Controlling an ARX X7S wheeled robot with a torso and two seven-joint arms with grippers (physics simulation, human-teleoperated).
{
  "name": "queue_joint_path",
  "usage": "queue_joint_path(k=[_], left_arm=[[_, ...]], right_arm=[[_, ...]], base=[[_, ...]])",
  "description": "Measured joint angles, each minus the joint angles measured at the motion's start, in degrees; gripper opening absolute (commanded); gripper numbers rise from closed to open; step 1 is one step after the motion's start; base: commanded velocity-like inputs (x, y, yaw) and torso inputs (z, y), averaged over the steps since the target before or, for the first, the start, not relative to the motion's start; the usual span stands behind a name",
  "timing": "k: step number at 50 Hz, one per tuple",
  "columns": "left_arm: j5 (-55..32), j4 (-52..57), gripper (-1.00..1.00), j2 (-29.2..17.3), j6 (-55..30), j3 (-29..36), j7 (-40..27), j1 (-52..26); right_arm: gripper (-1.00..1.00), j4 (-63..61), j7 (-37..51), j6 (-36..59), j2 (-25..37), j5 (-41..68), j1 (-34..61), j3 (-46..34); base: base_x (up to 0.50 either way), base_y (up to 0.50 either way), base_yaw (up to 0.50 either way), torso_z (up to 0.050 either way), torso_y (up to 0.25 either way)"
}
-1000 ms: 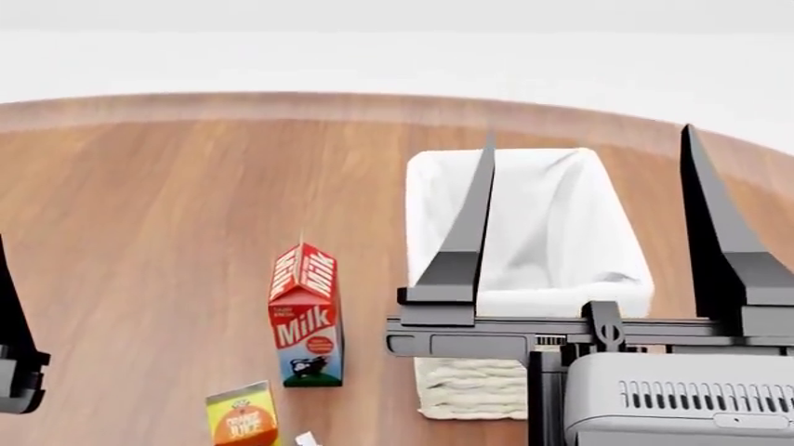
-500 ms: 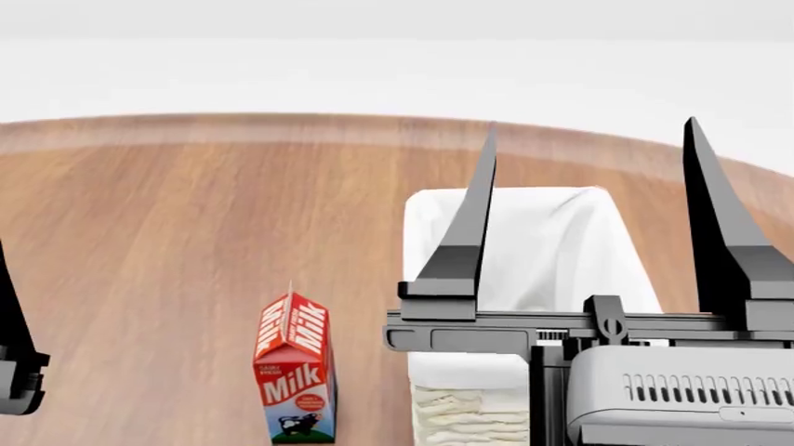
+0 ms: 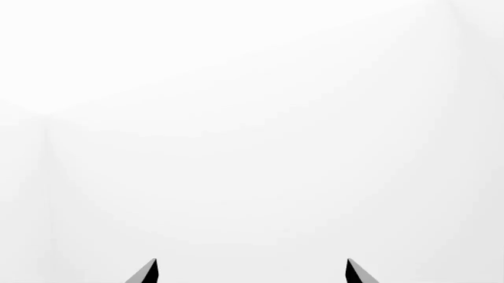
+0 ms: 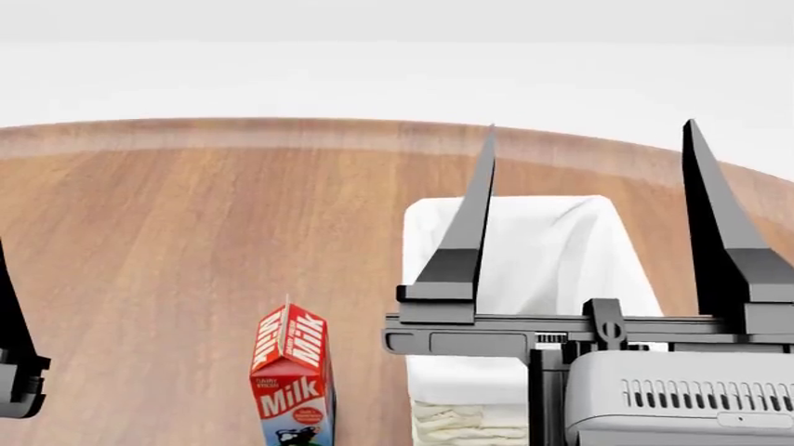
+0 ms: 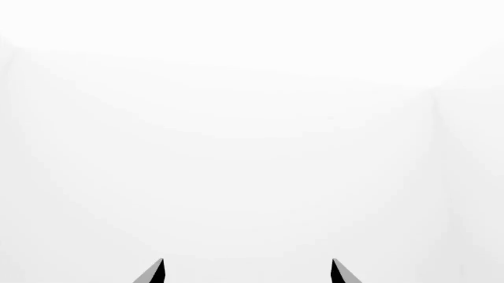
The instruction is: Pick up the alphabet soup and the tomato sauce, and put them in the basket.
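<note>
The alphabet soup and the tomato sauce are out of view. The basket [image 4: 466, 420], cream wicker with a white cloth lining, stands on the wooden table at the right of the head view, partly hidden behind my right gripper [image 4: 590, 127]. That gripper is raised close to the camera, open and empty, its two dark fingers wide apart. Only a dark part of my left gripper [image 4: 13, 358] shows at the left edge. In the left wrist view the left gripper [image 3: 251, 260] is open against blank white. In the right wrist view the right gripper [image 5: 247, 260] is open against the same white.
A red milk carton [image 4: 292, 372] stands upright on the round wooden table [image 4: 186, 232], left of the basket. The table's curved far edge [image 4: 248, 125] runs across the head view, with white background beyond it.
The head view has tilted upward: the basket and milk carton have slid down the picture and a small orange carton has dropped out of view. Both grippers keep their place and opening.
</note>
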Motion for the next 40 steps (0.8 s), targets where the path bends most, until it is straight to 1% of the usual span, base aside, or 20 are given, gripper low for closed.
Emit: queue_joint_path(k=[3, 6, 10, 14, 18, 23, 26, 32, 40], left_arm=[[0.05, 0.0, 1.0, 0.0, -0.08, 0.01, 0.01, -0.03], [0.13, 0.0, 1.0, 0.0, -0.23, 0.03, 0.01, -0.14], [0.35, 0.0, 1.0, 0.0, -0.56, 0.28, -0.05, -0.43], [0.57, 0.0, 1.0, 0.0, -0.92, 0.64, -0.11, -0.74], [0.77, 0.0, 1.0, 0.0, -1.24, 0.78, 0.01, -1.11], [1.07, 0.01, 1.0, 0.0, -1.67, 0.68, 0.3, -1.69], [1.34, 0.01, 1.0, 0.0, -1.98, 0.66, 0.5, -2.08], [1.83, 0.01, 1.0, 0.01, -2.41, 0.64, 0.77, -2.59], [2.37, 0.01, 1.0, 0.01, -2.77, 0.85, 0.98, -3.13]], right_arm=[[1.0, -0.51, -0.16, 1.32, 0.13, 0.6, 0.9, 0.18], [1.0, -1.9, -0.7, 6.41, 0.08, 2.95, 4.38, 1.2], [1.0, -3.84, -1.63, 18.21, -1.16, 8.51, 12.7, 4.49], [1.0, -4.12, -2.72, 31.52, -3.25, 14.26, 22.95, 8.9], [1.0, 1.34, 2.48, 41.58, -3.54, 25.38, 33.71, 12.65], [1.0, 11.95, 12.09, 49.58, -2.42, 41.4, 44.56, 13.84], [1.0, 18.35, 17.85, 52.74, -1.15, 49.94, 49.64, 12.68], [1.0, 29.05, 27.93, 56.8, 3.03, 65.2, 58.55, 6.61], [1.0, 39.84, 43.65, 58.38, 10.01, 89.7, 69.53, -7.59]], base=[[0.0, 0.0, 0.0, 0.0, 0.0], [0.0, 0.0, 0.0, 0.0, 0.0], [0.0, 0.0, 0.0, 0.0, 0.0], [0.0, 0.0, 0.0, 0.0, 0.0], [0.0, 0.0, 0.0, 0.0, 0.0], [0.0, 0.0, 0.0, 0.0, 0.0], [0.0, 0.0, 0.0, 0.0, 0.0], [0.0, 0.0, 0.0, 0.0, 0.0], [0.0, 0.0, 0.0, 0.0, 0.0]])
